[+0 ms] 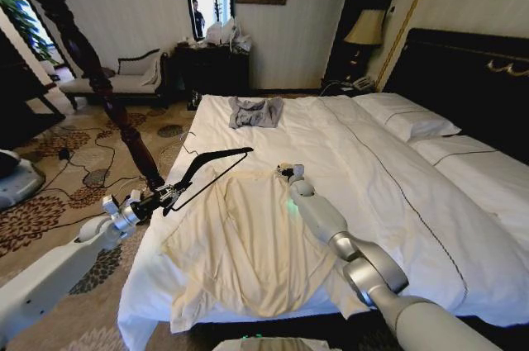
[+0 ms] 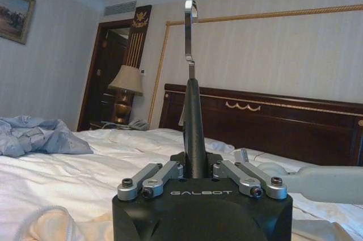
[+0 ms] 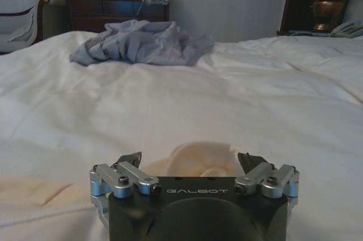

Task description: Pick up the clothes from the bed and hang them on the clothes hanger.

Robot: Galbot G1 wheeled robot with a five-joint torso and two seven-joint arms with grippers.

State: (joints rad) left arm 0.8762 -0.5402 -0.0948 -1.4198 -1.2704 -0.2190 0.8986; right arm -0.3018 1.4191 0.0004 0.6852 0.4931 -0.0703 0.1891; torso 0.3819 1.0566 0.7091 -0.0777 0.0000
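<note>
A: Clothes, where are they lying?
B: Spread flat on the near left part of the bed, a cream long-sleeved garment with its collar toward the far end. A fold of it also shows just in front of the right hand in the right wrist view.
A: And the clothes hanger?
B: It is in the left hand, over the bed's left edge. The hand is closed on one end of the black frame, which reaches out above the garment's left shoulder. In the left wrist view the hanger rises straight out from between the fingers, silver hook at its tip.
A: What about the right hand?
B: It sits at the collar, low over the cloth. In its own view the right hand has its fingertips spread wide, with a fold of the cream cloth between them.
A: Anything else on the bed?
B: A crumpled grey garment at the far end, well apart from the cream one, and white pillows on the right by the dark headboard.
</note>
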